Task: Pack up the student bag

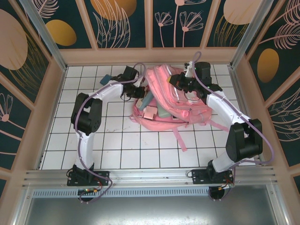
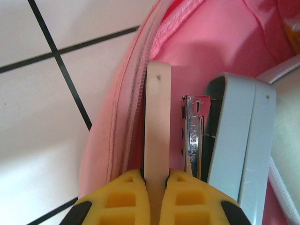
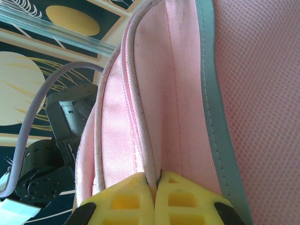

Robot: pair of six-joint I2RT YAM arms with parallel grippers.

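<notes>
Pinching student bag [image 1: 165, 79] rim (tiles [image 1: 140, 150] around)

A grey stapler [image 2: 239, 140] with a metal rail sits just beside a beige strip [image 2: 158, 122], white tiled table [image 2: 37, 131] nearby.

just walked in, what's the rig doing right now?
Both arms are working at the pink backpack, which lies open on the tiled table. The right end effector is shut on a seam of the backpack's fabric, apparently holding the opening up. The left end effector is shut on a flat beige strip at the opening's edge, with a stapler right beside it. A few small items sit in the opening.
</notes>
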